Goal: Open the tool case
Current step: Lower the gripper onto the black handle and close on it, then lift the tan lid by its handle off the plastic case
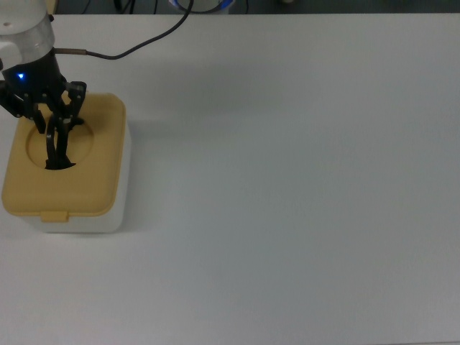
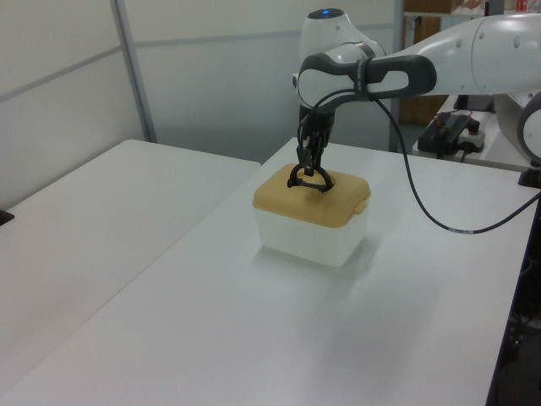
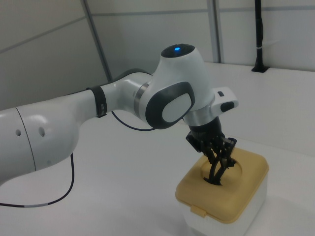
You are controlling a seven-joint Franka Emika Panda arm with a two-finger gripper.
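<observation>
The tool case sits at the top view's left, hand above.

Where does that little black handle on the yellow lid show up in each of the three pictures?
Top view: black handle far left, in the lid's round recess.
Left view: upper middle, atop the yellow lid.
Right view: lower right, under the tool.
Shared landmark: the tool case, with the tool at the handle in every view.

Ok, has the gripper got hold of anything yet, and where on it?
Cannot tell for sure. The gripper is down at the black handle of the tool case, fingers on either side, but a closed grip isn't visible.
</observation>
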